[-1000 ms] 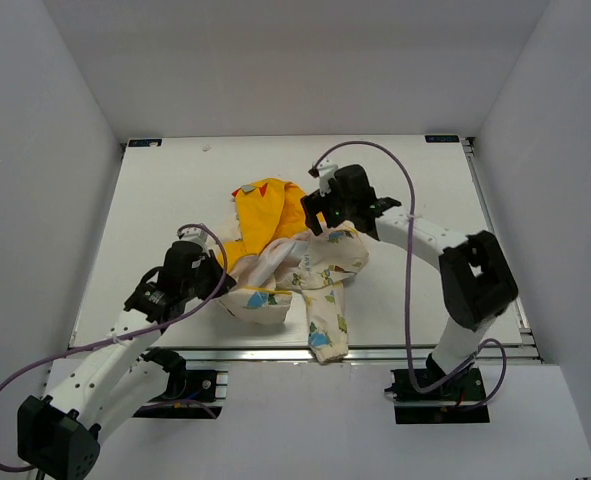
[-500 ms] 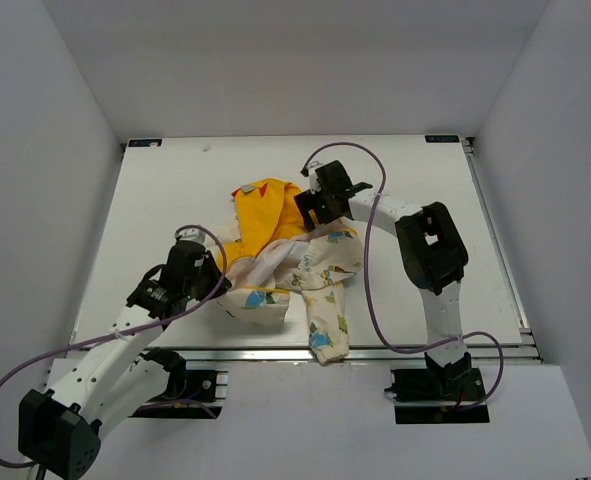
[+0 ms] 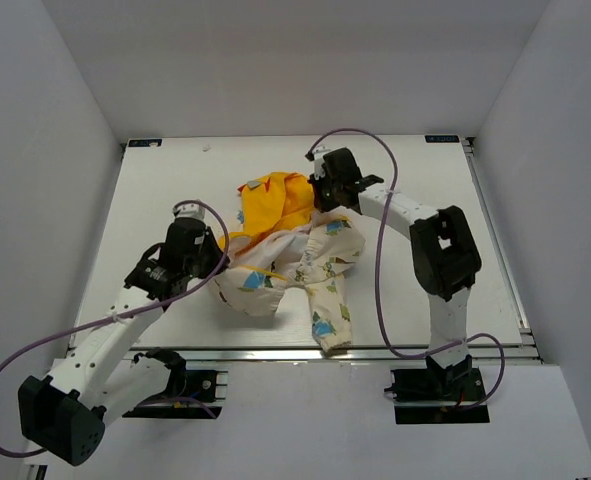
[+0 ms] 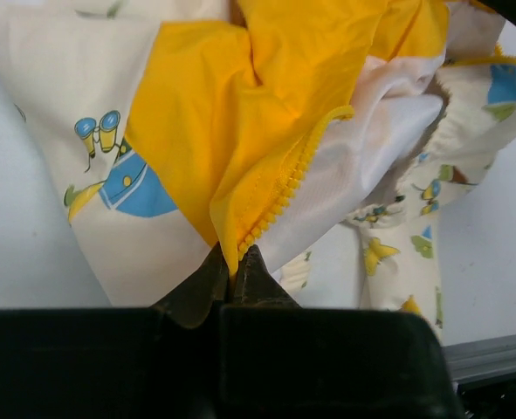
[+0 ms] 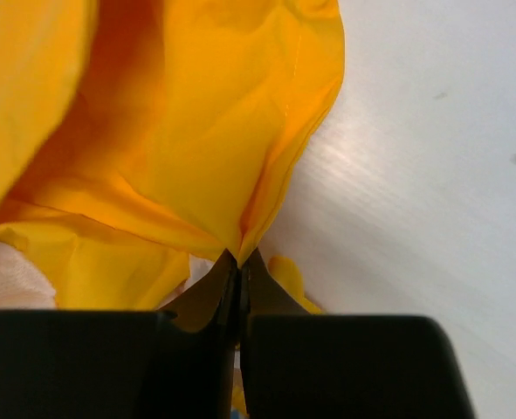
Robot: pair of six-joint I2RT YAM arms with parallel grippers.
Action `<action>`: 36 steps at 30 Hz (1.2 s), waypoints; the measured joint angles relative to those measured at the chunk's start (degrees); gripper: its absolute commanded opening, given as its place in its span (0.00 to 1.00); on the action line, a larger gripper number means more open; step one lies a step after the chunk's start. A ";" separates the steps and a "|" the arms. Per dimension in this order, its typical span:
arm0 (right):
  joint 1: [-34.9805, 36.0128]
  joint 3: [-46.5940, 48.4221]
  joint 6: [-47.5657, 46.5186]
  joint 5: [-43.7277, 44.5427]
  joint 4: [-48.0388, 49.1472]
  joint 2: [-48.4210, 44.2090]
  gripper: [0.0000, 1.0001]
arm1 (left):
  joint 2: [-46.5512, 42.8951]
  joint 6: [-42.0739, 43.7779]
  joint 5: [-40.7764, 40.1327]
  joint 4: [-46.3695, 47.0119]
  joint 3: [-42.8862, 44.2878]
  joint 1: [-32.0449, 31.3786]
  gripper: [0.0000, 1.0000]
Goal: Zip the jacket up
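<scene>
- Bright, diffuse light; only soft shadows on the white table.
- Wrist views: jacket fabric sharp, black near foreground soft and featureless.
- Faint sheen on table in right wrist view.

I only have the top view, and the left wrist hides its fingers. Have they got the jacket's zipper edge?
Observer: Yes. In the left wrist view, the left fingers are shut on the jacket right at the end of the zipper teeth.
Operator: Which way do the teeth run from there?
Observer: Up and to the right in that view, along the yellow edge, away from the fingers.
Operator: And the right side?
Observer: The right fingers pinch a fold of plain yellow lining. No teeth show in that view.
</scene>
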 measured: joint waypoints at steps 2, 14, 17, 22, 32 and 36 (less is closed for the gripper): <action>0.09 0.28 -0.22 2.56 -0.22 -3.78 0.00 | 0.94 1.16 -1.16 -0.39 4.13 0.00 0.00; -0.02 2.93 -3.08 11.08 4.44 -46.18 0.00 | -3.48 7.23 -5.05 3.17 26.51 0.00 0.00; 0.02 5.25 -3.02 9.25 4.11 -53.35 0.00 | -5.55 8.28 -4.07 3.41 30.77 -0.04 0.00; 0.13 10.93 -1.60 3.50 0.66 -60.30 0.00 | -9.55 9.81 1.46 5.66 38.56 -0.35 0.00; 0.42 8.59 1.07 1.95 1.22 -64.37 0.00 | -10.71 7.63 6.64 6.80 43.56 -0.37 0.00; 0.28 0.74 0.24 9.46 5.62 -60.63 0.00 | -2.86 5.86 -1.01 2.29 43.52 -0.33 0.00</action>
